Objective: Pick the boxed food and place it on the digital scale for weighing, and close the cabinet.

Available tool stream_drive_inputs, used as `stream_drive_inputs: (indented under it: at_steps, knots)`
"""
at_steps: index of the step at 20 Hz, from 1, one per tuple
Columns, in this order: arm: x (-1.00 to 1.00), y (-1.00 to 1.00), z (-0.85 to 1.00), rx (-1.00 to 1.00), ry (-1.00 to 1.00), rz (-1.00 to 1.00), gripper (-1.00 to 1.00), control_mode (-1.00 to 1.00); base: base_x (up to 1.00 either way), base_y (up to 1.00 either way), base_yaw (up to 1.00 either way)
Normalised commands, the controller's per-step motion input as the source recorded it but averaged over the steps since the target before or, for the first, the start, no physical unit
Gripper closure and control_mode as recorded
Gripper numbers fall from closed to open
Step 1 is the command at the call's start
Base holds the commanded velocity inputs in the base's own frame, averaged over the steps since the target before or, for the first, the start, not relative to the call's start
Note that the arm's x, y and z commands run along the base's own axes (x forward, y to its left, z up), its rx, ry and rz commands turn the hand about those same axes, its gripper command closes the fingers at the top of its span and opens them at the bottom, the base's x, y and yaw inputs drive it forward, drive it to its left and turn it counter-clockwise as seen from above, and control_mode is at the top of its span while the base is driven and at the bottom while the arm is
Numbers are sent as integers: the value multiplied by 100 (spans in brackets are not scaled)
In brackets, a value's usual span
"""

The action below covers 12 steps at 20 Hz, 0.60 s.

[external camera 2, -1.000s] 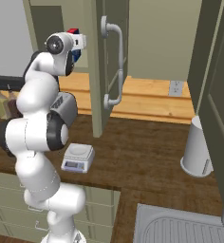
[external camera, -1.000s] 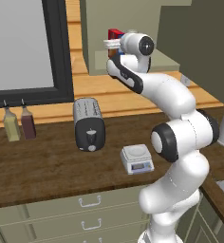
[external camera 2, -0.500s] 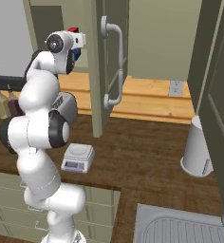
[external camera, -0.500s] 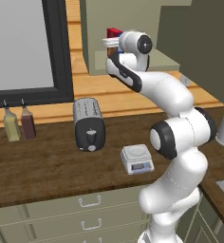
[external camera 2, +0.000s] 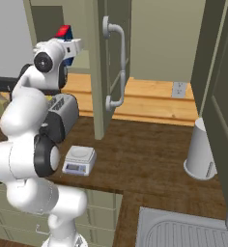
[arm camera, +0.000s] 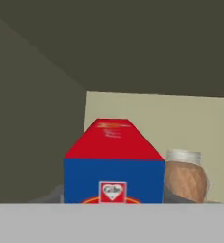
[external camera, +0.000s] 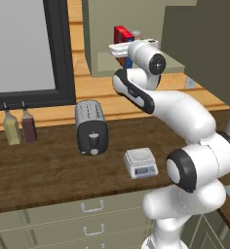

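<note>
The boxed food (external camera: 122, 34), a red carton with a blue side, is at the open olive cabinet (external camera: 100, 34), just above my gripper (external camera: 121, 45). It has moved along with the hand, so the gripper is shut on it. In the hand view the carton (arm camera: 114, 163) is very close, blue face toward me, and my fingertips are hidden. From the right side the carton (external camera 2: 64, 33) peeks over the hand. The cabinet door (external camera 2: 100, 72) stands open, its bar handle (external camera 2: 117, 67) facing the room. The white digital scale (external camera: 140, 162) (external camera 2: 79, 159) sits bare on the wooden counter below.
A brown round jar (arm camera: 185, 176) stands behind the carton inside the cabinet. A silver toaster (external camera: 91, 127) lies left of the scale, with two bottles (external camera: 19, 127) by the window. A white canister (external camera 2: 200, 154) and a sink (external camera 2: 183, 231) are at the right.
The wrist has drawn back and down a little from the cabinet. The boxed food has shifted with it, out of its earlier spot.
</note>
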Motion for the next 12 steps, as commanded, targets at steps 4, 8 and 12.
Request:
stream_drive_inputs:
  at_steps: [4, 8, 12]
  knots:
    - [-100, -4, 17, 0, -18, -3, 100, -100, 0, 0, 0]
    - [-100, -41, 47, 0, -1, -9, 100, -100, 0, 0, 0]
    - [-100, -40, 38, 0, 7, -8, 100, -100, 0, 0, 0]
